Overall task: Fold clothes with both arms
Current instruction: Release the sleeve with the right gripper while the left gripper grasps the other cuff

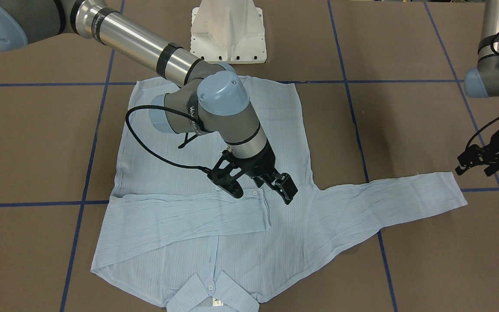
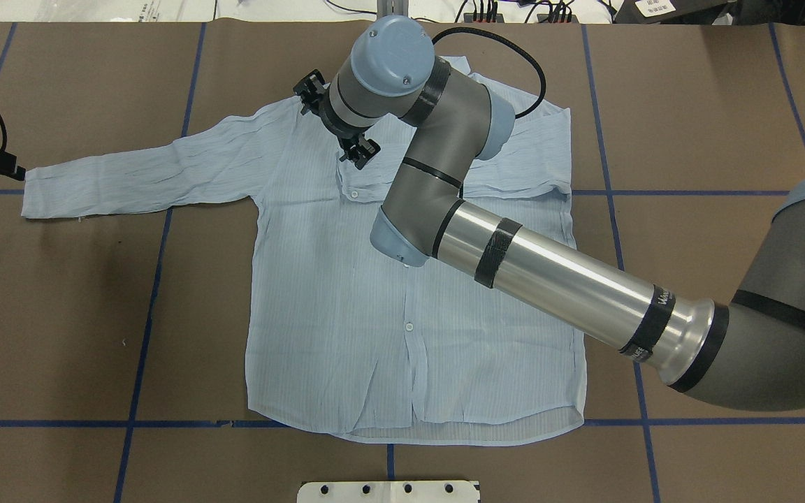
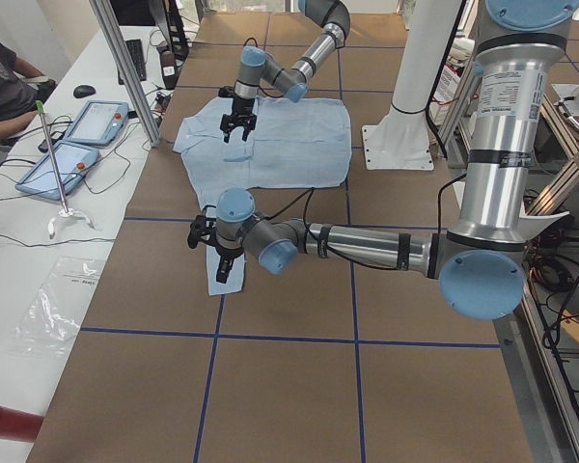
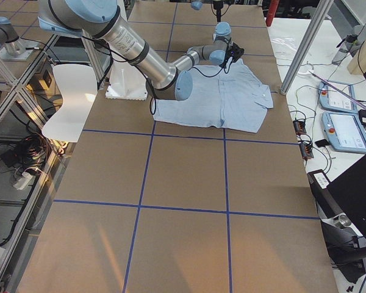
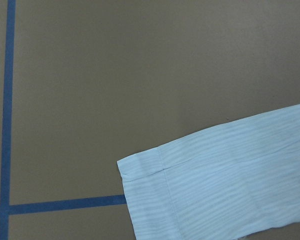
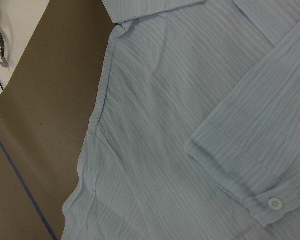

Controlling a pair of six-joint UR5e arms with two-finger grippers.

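Front-facing view: the shirt (image 1: 241, 255) lies flat on the counter (image 1: 28, 143), buttons up. The folded sleeve (image 1: 180, 216) crosses the chest. The outstretched sleeve (image 1: 388, 208) lies spread to the side. The right pincer (image 1: 261, 193) hangs over the folded cuff, jaws wide apart and empty. The left pincer (image 1: 485, 161) hovers just beside the outstretched cuff; its jaws are nearly wide open.

Left wrist view: that cuff (image 5: 145, 167) lies flat, ungripped.

Assessment: sleeve folding is half done. The next move calls for the left pincer to lower, pinch the cuff and carry it across the chest.
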